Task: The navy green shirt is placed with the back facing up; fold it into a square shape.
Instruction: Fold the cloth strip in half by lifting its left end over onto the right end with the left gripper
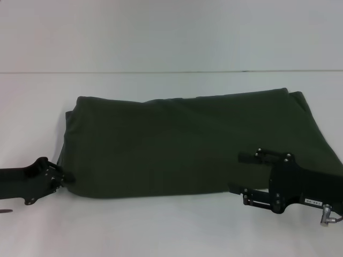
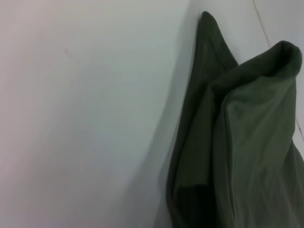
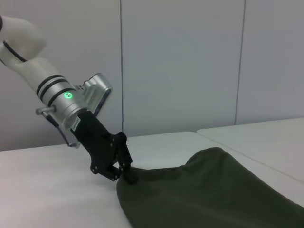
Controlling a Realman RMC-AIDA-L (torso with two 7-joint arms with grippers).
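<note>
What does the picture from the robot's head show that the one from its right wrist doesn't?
Only the head view shows the whole folded navy green shirt and the right gripper at its near right edge. Only the right wrist view shows the wall panels behind the table and the green light on the left arm. Both show the left gripper pinching the shirt's corner.

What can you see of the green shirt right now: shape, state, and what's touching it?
The navy green shirt is a plain dark olive, soft cotton-looking cloth, lying on the white table as a wide, loosely folded band with rumpled layers; no lettering shows. In the head view it spans most of the table's width. The left pincer meets its near left corner, where the cloth bunches up. The right pincer sits over its near right edge; it is open and not gripping the cloth.
</note>
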